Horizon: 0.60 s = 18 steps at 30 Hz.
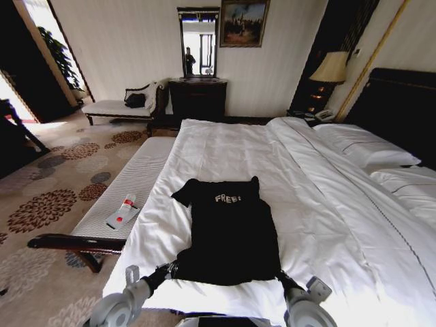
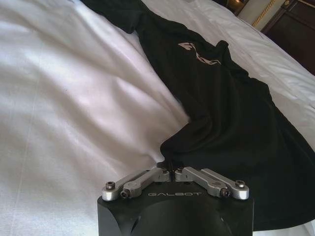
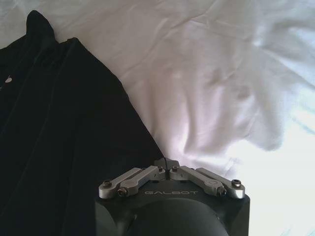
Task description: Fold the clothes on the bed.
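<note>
The clothes, a black T-shirt point(image 1: 231, 231) with white "FREE" lettering, lie flat and chest up on the white bed point(image 1: 327, 204), collar away from me. My left gripper point(image 1: 167, 269) is at the near left hem corner. In the left wrist view it point(image 2: 171, 169) is shut on a pinch of the T-shirt point(image 2: 231, 113). My right gripper point(image 1: 281, 276) is at the near right hem corner. The right wrist view shows it point(image 3: 167, 164) shut where the T-shirt point(image 3: 59, 137) edge ends on the sheet.
A long white-cushioned bench point(image 1: 129, 177) runs along the bed's left side, with a small red-and-white tube point(image 1: 125, 208) on it. Pillows point(image 1: 364, 146) and a dark headboard point(image 1: 402, 102) are at the right. A lamp point(image 1: 332, 67) and dresser point(image 1: 197, 95) stand at the far wall.
</note>
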Motion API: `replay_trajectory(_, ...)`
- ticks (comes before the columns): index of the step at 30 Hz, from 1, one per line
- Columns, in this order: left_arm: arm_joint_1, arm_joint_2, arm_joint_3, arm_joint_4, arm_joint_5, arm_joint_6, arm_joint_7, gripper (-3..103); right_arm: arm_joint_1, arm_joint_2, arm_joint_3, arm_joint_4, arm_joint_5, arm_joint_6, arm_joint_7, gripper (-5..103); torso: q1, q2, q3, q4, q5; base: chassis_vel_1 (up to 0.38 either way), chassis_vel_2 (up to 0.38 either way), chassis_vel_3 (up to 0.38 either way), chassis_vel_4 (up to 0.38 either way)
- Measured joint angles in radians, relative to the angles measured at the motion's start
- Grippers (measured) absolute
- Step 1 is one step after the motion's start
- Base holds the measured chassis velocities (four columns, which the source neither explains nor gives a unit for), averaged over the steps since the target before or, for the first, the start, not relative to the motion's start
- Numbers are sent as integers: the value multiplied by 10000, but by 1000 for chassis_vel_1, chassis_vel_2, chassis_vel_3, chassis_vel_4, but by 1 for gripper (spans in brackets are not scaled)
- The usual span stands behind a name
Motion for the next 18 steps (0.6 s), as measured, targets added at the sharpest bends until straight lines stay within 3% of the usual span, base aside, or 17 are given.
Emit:
replay_trajectory(4, 26, -18, -4, -13, 58, -10, -1, 0, 34, -7, 34, -130, -102, 4, 6, 0, 0, 0, 0, 0, 0, 0, 0, 0, 0)
replay_trajectory(6, 43, -18, -13, -23, 76, -11, 0, 0, 28, -9, 81, -125, -89, 20, 12, 10, 0, 0, 0, 0, 0, 0, 0, 0, 0)
replay_trajectory(9, 49, -8, -41, -27, 79, -12, -1, 0, -23, -25, 132, -21, -22, 54, 28, 16, 1, 0, 0, 0, 0, 0, 0, 0, 0)
replay_trajectory(14, -29, 16, -19, -20, 78, -13, -1, 0, -79, 156, 134, 29, 87, 135, 47, 43, 0, 0, 0, 0, -2, 0, 0, 0, 0)
replay_trajectory(16, -41, 18, -7, -12, 77, -13, -1, 0, -78, 202, 102, 18, 97, 137, 49, 43, 0, 0, 0, 0, -1, 0, 0, 0, 0)
replay_trajectory(18, -81, 26, 23, 13, 72, -13, -1, 0, -60, 333, -40, -18, 126, 138, 56, 54, 1, 0, 0, -1, 0, 0, 0, 0, 0)
